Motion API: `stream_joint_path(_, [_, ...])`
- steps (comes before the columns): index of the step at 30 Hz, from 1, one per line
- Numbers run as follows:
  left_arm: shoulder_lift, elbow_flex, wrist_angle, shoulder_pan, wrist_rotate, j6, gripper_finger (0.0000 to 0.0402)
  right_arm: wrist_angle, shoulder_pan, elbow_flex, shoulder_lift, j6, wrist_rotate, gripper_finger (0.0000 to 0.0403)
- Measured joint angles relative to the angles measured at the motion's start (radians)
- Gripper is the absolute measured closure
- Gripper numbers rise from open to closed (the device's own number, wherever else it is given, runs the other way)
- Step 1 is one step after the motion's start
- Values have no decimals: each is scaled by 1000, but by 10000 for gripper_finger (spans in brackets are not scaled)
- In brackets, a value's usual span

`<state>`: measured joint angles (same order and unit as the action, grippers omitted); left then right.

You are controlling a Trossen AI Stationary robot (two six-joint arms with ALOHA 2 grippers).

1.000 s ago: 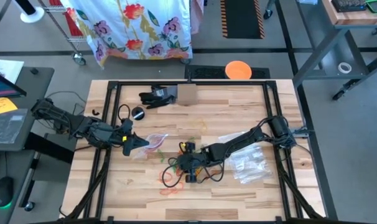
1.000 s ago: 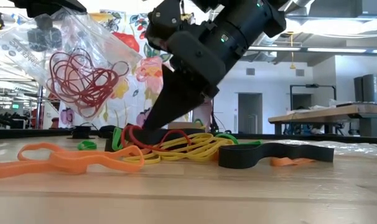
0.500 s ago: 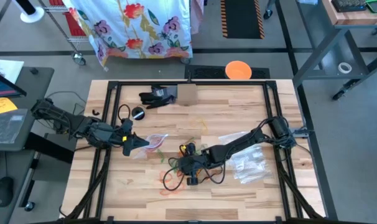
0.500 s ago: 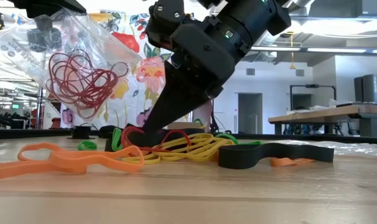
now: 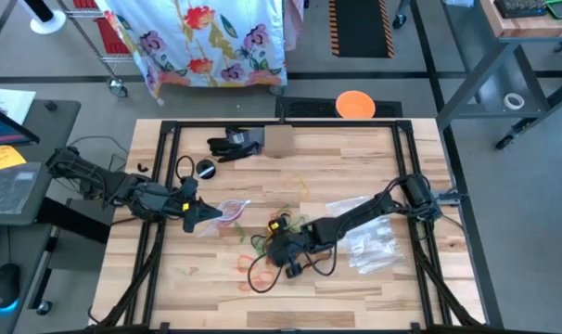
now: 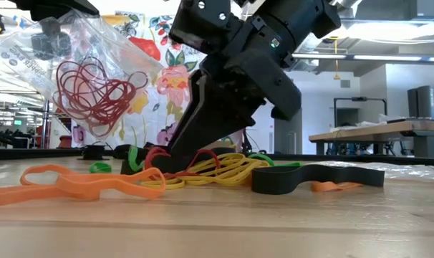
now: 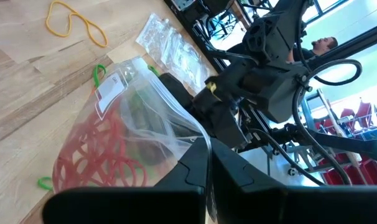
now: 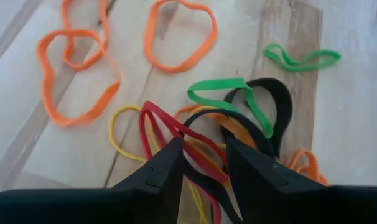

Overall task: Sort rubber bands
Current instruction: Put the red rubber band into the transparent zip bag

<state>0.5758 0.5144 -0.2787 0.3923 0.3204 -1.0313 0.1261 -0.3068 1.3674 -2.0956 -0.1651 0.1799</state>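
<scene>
Picking one band out of a tangle: that's my read of the step in hand, details below, biggest thing first.

Table (image 5: 355, 158): wooden top; the loose rubber bands (image 6: 203, 170) sit near the front middle, between the two arms.

Zip bag (image 6: 74, 64): left gripper (image 5: 194, 211) is clamped shut on its top edge and holds it up off the wood, with the red bands (image 7: 95, 158) already inside.

Right gripper (image 8: 201, 163): down in the mixed pile, jaws part-way apart with a red band (image 8: 176, 134) running between the fingers. I can't tell if it's actually pinched yet.

Doing it well: I'd close on the red loop only. Yellow and black strands cross it, so a slow lift that lets them slide off looks safer than a yank.

Views: the right wrist view shows exactly which strands overlap, plus the separate orange loops (image 8: 83, 62). The low view hides that but shows the fingertips down at the wood. The left wrist view shows the bag's open mouth facing the right arm.
</scene>
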Motion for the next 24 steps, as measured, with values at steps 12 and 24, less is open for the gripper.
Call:
stream_joint_path(12, [0, 0, 0, 0, 0, 0, 401, 1, -5, 0, 0, -46, 0, 285])
stream_joint_path(24, [0, 0, 0, 0, 1, 0, 402, -8, -12, 0, 0, -98, 0, 285])
